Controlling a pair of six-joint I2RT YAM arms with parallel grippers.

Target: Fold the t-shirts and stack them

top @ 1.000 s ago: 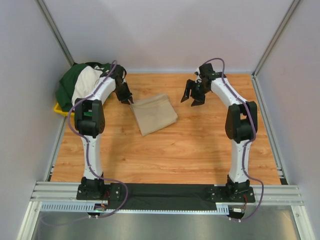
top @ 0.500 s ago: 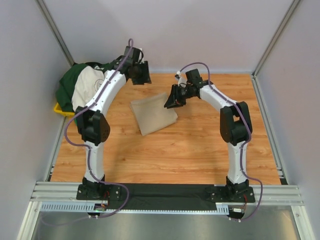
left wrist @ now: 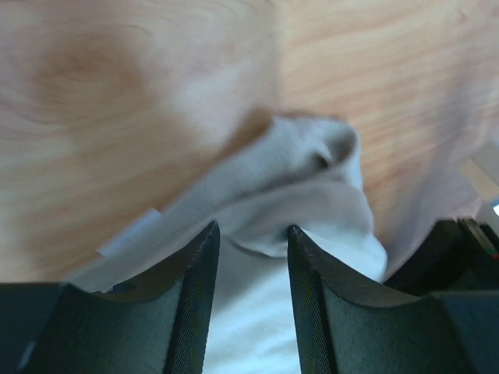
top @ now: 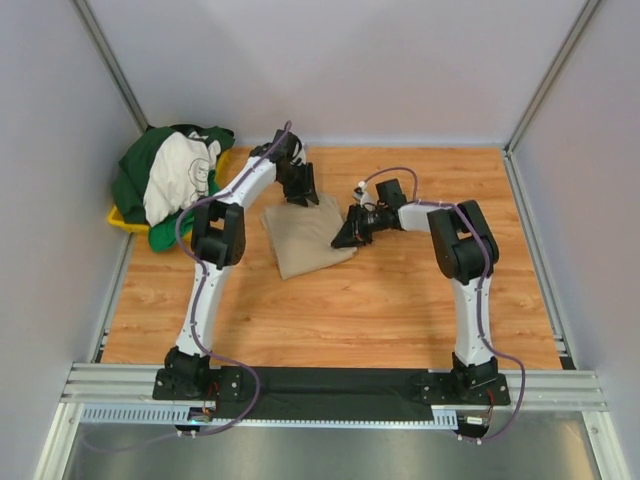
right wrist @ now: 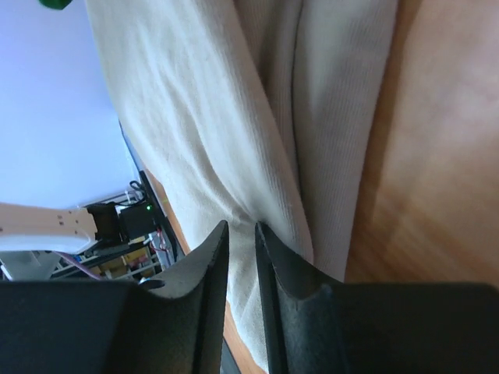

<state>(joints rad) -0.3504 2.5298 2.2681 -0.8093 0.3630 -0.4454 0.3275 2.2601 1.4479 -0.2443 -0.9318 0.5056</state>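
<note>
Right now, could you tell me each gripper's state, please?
Left gripper: open, over the folded tan cloth t-shirt.
Right gripper: nearly shut, at that t-shirt's edge.

table [top: 400, 290]: wood | centre: folded tan t-shirt [top: 300, 240] | far-left corner: yellow tray [top: 122, 221] heaped with shirts [top: 165, 175]

Folded shirt [top: 307, 233] mid-table [top: 400, 300], between grippers; shirt pile [top: 170, 180] on tray [top: 122, 222] in far-left corner.
</note>
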